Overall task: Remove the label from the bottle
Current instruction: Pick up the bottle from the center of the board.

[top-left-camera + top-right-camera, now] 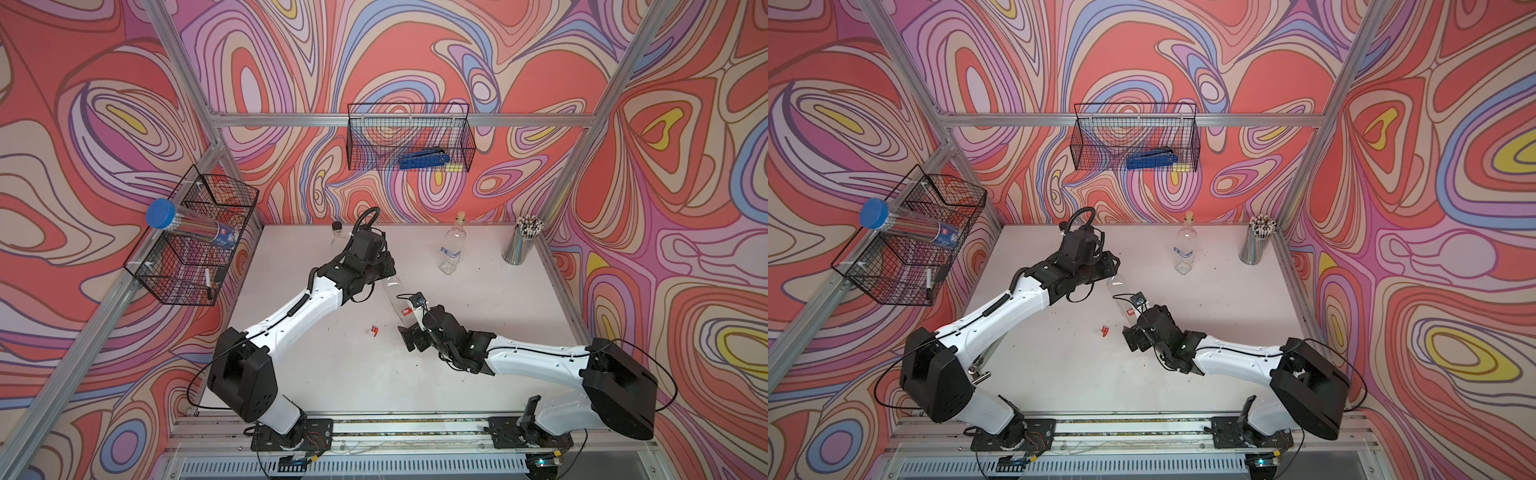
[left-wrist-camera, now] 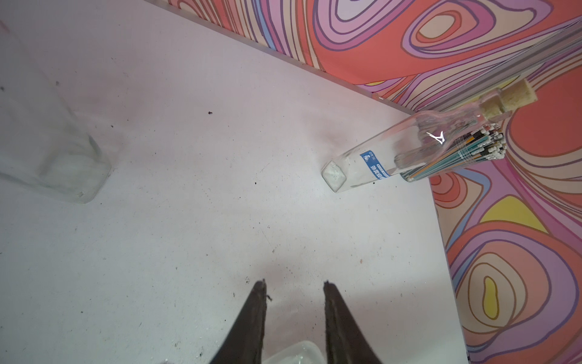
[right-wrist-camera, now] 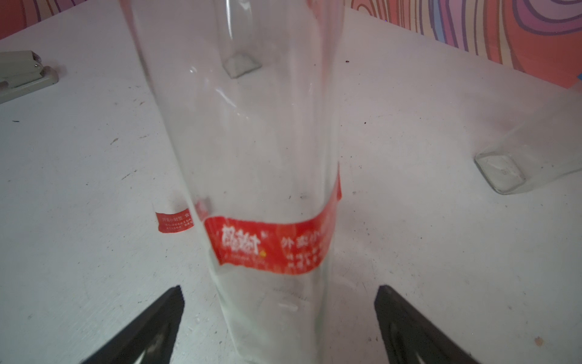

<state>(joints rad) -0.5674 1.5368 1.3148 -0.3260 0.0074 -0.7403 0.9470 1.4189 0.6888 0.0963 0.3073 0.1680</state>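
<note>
Between the wide-spread jaws of the right gripper (image 3: pixel 278 293), the bottle (image 3: pixel 252 141), clamped at its upper end by the left gripper (image 2: pixel 294 283), is presented lengthwise, its label (image 3: pixel 267 245) just ahead.

The bottle (image 3: pixel 245 126) bears a red label (image 3: pixel 271 245) reading "外卖".
</note>
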